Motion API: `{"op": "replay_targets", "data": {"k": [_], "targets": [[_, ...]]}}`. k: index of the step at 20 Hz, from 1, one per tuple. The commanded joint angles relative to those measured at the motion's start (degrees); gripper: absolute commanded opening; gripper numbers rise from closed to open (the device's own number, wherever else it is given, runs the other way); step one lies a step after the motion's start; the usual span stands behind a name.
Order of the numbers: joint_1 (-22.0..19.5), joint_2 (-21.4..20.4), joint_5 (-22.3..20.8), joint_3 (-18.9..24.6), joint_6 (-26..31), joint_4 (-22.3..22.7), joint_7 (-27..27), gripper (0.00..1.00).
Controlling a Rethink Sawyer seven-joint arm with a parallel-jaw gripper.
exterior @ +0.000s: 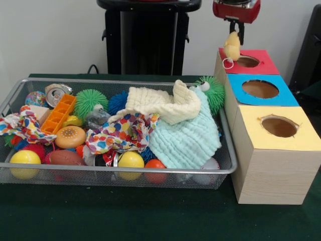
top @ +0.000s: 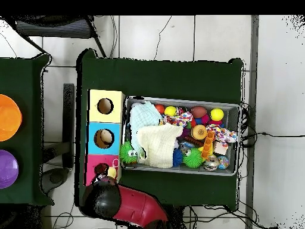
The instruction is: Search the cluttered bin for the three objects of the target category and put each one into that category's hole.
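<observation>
My gripper hangs at the top right, over the left edge of the red-topped box. It is shut on the pale yellow soft toy, whose white loop dangles beside the round hole in the red top. From overhead the toy sits at the red box's edge next to the hole, and my arm covers the gripper. The wire mesh bin lies to the left, full of clutter, and shows from overhead too. The striped orange toy and the brown toy are in plain sight in the bin.
The blue-topped hole and the yellow-topped hole come nearer in the same row of boxes. In the bin lie a cream cloth, a mint cloth, a dotted cloth, green spiky balls and yellow balls.
</observation>
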Motion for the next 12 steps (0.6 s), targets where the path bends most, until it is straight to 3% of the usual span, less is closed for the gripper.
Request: {"op": "replay_targets", "data": {"k": [1,7,12], "targets": [[0.71,4.31,1.67,-2.03,11.58,-4.66,12.81,0.00],[1.94,3.09,3.87,-1.18,11.24,-1.71,13.96,0.00],[2.59,3.11,8.80,2.88,5.01,1.72,13.84,0.00]]}}
